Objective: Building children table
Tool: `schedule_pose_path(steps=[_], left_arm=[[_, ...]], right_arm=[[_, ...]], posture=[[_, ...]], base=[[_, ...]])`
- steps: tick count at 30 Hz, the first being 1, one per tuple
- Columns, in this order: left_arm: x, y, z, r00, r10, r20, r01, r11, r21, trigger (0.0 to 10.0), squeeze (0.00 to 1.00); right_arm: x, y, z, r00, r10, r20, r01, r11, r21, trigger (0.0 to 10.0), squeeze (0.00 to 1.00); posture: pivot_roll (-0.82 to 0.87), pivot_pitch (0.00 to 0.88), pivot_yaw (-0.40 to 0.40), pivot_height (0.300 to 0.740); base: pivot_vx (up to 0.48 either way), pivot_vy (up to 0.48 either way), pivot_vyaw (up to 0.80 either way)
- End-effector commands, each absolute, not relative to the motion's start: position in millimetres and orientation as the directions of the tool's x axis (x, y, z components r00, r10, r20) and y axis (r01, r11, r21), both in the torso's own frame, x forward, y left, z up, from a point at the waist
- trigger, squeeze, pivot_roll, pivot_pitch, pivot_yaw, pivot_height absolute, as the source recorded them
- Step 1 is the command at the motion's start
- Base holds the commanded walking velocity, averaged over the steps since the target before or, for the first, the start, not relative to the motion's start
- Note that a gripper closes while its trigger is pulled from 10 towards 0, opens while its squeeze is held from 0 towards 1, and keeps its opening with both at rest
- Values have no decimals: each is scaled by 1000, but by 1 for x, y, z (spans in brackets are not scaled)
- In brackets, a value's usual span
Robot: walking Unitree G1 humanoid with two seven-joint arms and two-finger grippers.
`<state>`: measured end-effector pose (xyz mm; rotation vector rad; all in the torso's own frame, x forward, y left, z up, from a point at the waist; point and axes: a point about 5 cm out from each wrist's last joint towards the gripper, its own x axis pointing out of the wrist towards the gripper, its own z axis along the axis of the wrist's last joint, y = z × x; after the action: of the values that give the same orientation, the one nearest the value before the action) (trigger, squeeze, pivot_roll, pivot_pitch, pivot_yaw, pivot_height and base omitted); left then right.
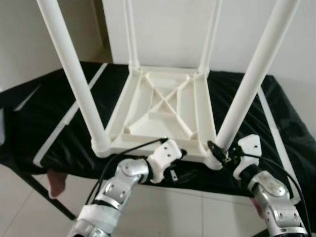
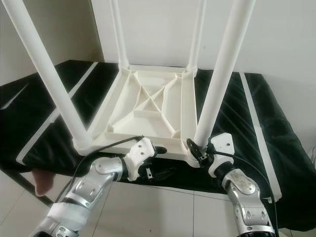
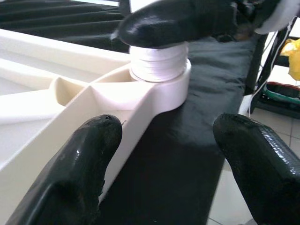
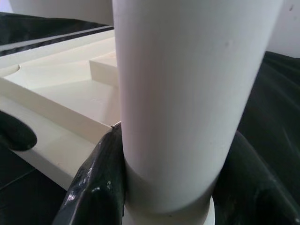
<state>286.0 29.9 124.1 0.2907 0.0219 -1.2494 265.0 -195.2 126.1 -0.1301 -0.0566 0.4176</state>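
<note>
Right gripper point(image 2: 200, 150) jaws clasp the near-right round white plastic leg point(image 2: 219, 81) of the upturned white plastic table point(image 2: 148, 106); left gripper point(image 3: 161, 154) jaws wide at the black surface's point(image 2: 256, 118) near edge.

All four table legs point(image 1: 74, 74) run past the top edge.

A low bench draped in glossy black sheeting point(image 1: 44, 113) with pale stripes point(image 1: 64, 123) stands on a light tiled floor point(image 1: 197, 212). A plain white wall point(image 1: 173, 29) rises at the far side.
</note>
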Motion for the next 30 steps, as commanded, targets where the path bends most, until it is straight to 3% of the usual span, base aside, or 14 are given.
schedule_pose_path(steps=[1,7,16,21,27,28,30], left_arm=[[289,34,122,351,-918,-182,925,311,217,10000,0],[291,35,119,359,-915,-183,923,319,214,10000,0],[297,37,116,389,-900,-195,911,345,225,10000,0],[295,38,115,389,-902,-185,913,351,209,10000,0],[294,37,114,388,-904,-181,914,352,202,10000,0],[294,37,115,388,-904,-179,914,352,202,10000,0],[295,37,116,388,-905,-176,914,352,203,10000,0]], right_arm=[[261,-192,106,917,394,-56,-398,909,-128,10000,0],[262,-190,103,968,249,-22,-250,965,-74,10000,0],[258,-170,97,992,-125,-2,125,988,96,10000,0],[259,-160,92,977,-210,-38,213,968,131,10000,0],[260,-150,95,985,-169,-20,170,975,140,10000,0],[260,-150,96,986,-166,-17,167,976,142,10000,224],[259,-152,97,985,-174,-12,174,975,140,10000,1000]], posture=[[-58,0,6,740],[-73,0,4,740],[-75,0,8,740],[-68,0,14,740],[-70,0,20,740],[-71,0,22,740],[-70,0,20,740]], base=[[0,0,0],[0,0,0],[0,0,0],[0,0,0],[0,0,0],[0,0,0],[0,0,0]])
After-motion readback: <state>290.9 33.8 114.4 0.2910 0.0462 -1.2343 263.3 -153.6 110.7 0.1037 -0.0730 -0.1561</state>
